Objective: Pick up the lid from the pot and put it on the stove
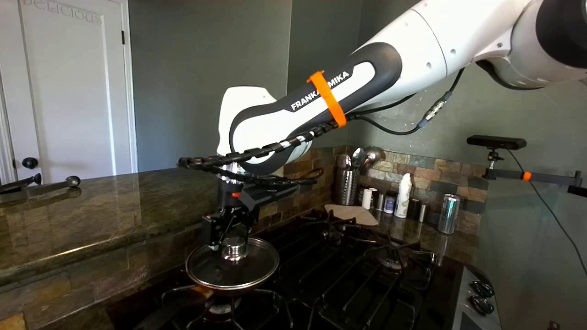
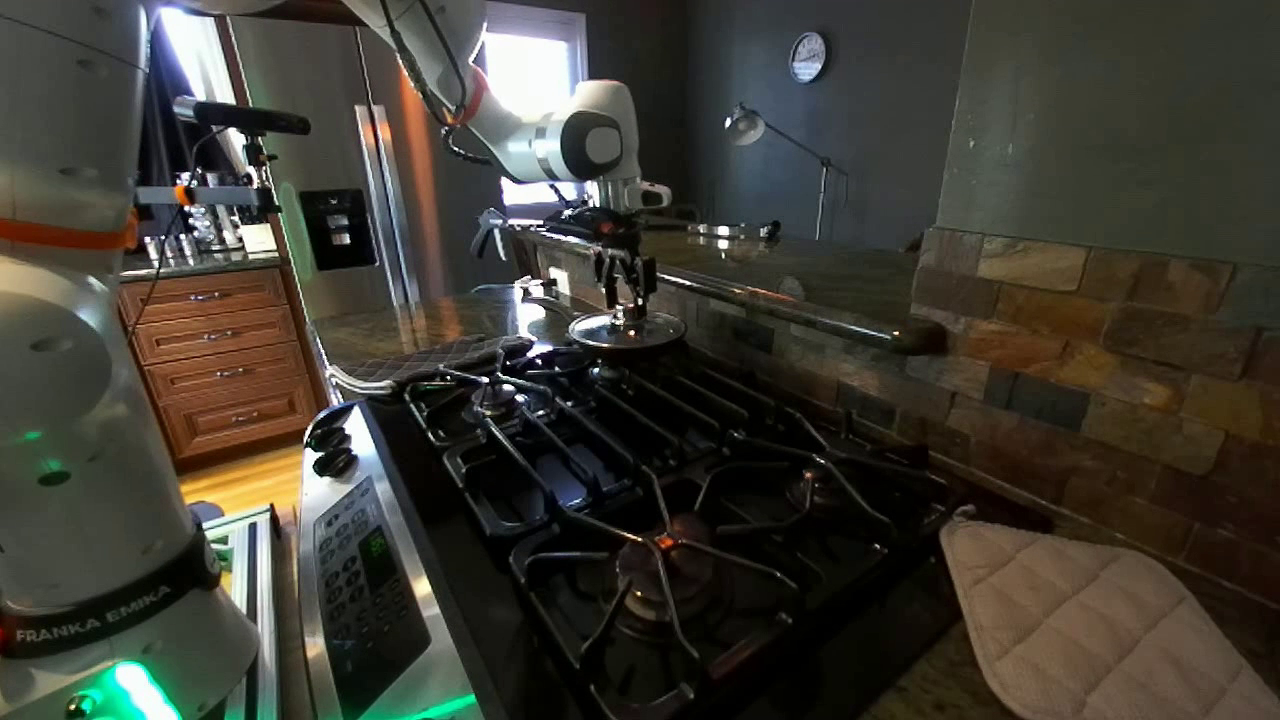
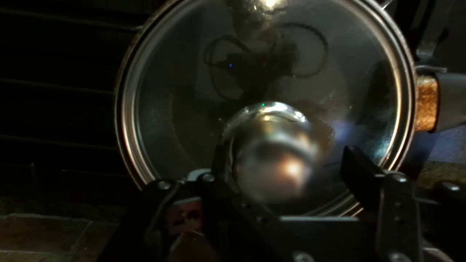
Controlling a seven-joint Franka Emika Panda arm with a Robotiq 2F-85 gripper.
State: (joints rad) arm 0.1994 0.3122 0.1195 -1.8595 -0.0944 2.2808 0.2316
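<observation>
The glass lid (image 1: 211,271) with its shiny metal rim rests on the pot, level, in both exterior views (image 2: 655,334). It fills much of the wrist view (image 3: 174,94). The pot is mostly hidden under it; its copper-coloured handle bracket (image 3: 426,103) and grey handle show in the wrist view. The pot sits on a grate of the black stove (image 1: 348,279), also in an exterior view (image 2: 600,470). My gripper (image 3: 284,156) is open, pointing down, its fingers on either side of the lid's shiny knob (image 3: 273,171). The left finger is close to the knob; a gap shows at the right finger.
A raised stone ledge (image 1: 114,215) runs beside the pot, close to the gripper. A light pot holder (image 2: 1100,610) lies beyond the stove's far end. A utensil canister (image 1: 347,187), bottles and a steel cup (image 1: 448,213) stand along the back wall. Control knobs (image 1: 481,295) line the stove's front.
</observation>
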